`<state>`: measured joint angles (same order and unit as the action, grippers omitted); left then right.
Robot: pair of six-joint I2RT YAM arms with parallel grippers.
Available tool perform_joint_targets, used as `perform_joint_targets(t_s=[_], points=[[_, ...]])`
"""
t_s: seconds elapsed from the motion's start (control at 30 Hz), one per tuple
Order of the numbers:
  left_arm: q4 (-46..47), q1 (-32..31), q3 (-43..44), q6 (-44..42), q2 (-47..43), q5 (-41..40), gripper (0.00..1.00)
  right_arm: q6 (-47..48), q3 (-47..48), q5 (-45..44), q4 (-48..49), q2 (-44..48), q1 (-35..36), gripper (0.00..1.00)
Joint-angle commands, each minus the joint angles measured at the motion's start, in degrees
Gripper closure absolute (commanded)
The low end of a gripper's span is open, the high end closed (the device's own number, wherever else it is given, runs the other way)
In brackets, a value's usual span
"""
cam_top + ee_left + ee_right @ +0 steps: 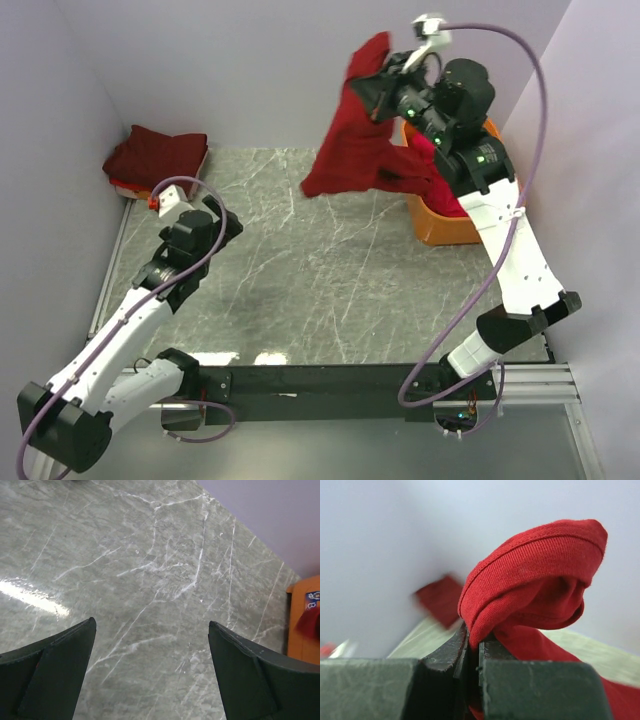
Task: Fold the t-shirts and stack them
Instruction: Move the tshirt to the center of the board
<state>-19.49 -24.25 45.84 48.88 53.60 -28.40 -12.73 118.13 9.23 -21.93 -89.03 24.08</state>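
Note:
My right gripper (372,82) is shut on a dark red t-shirt (352,140) and holds it high in the air above the back of the table, next to the orange tub (440,222). The cloth hangs down in loose folds. In the right wrist view the shirt's bunched hem (530,575) is pinched between the jaws of the right gripper (474,647). A folded maroon t-shirt (155,155) lies at the back left corner. A magenta-pink t-shirt (425,155) shows in the tub. My left gripper (152,630) is open and empty over bare marble.
The orange tub's corner (300,625) shows at the right edge of the left wrist view. Purple walls close the table (300,270) at the left, back and right. A black rail (330,380) runs along the near edge.

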Motion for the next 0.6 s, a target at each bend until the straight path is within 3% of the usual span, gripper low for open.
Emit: perform_joint_targets(t_s=[0.0,0.2,0.3,0.37,0.5,0.57], points=[[-4.0,0.0,-0.3,3.1,-3.3,-1.8,0.01,-1.9,5.1,13.2,3.3,-0.7,4.4,1.00],[-9.3,0.0,-0.6,7.8,-8.2,-5.3,0.01,-9.5,-3.0,12.9,8.6,1.3,4.8,1.00],[-11.4,0.0,-0.7,9.9,-9.7,-6.7,0.01,-13.4,-5.9,18.2,12.5,0.4,4.9,1.00],[-12.8,0.0,-0.3,10.6,-10.0,-6.9,0.00,-15.8,-2.7,23.3,14.7,-3.8,5.9,1.00],[-15.9,0.0,0.1,13.2,-10.5,-8.2,0.01,-15.7,15.3,25.3,9.2,-14.0,8.8,1.00],[-16.2,0.0,-0.4,13.8,-11.2,-8.2,0.01,-16.8,18.7,26.7,9.7,-18.4,10.5,1.00]])
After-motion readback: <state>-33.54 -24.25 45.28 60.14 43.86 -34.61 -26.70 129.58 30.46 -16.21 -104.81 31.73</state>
